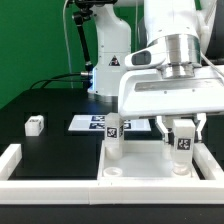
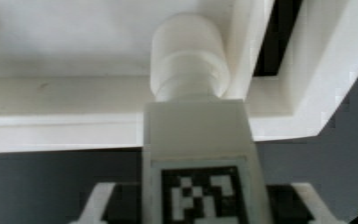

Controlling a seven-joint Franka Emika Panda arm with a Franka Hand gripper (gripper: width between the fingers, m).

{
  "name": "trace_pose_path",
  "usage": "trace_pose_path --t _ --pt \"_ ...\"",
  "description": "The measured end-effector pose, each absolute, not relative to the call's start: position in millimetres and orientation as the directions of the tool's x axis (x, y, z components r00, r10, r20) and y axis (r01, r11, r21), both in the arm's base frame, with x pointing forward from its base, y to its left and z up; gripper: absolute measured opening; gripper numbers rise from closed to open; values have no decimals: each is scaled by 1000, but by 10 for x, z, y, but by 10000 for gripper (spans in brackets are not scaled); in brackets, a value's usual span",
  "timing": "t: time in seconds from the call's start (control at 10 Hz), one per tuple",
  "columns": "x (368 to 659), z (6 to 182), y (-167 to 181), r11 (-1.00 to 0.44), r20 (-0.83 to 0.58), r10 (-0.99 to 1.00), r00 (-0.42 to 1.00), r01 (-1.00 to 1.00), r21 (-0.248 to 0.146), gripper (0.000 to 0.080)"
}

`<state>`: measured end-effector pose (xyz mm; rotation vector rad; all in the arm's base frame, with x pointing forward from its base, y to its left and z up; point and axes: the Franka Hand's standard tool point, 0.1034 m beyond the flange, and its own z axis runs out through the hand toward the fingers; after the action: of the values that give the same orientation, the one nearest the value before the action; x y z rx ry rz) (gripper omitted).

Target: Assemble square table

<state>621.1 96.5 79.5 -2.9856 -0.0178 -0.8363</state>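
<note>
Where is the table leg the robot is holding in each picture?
Exterior view: the leg is upright, held low on the exterior view's right, over the tabletop.
Wrist view: the leg fills the middle, its tag nearest the camera and its round tip pointing at the tabletop.
Shared landmark: the white tabletop under the leg.

The exterior view looks low across the worktop [image 1: 45, 100] toward the arm [image 1: 175, 45]. The wrist view hugs a tagged leg [image 2: 197, 120], common to both.
</note>
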Motion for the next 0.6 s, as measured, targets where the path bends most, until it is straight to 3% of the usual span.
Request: trace_pose_path --t 0.6 --pt "6176 660 963 -999 513 5 858 23 -29 285"
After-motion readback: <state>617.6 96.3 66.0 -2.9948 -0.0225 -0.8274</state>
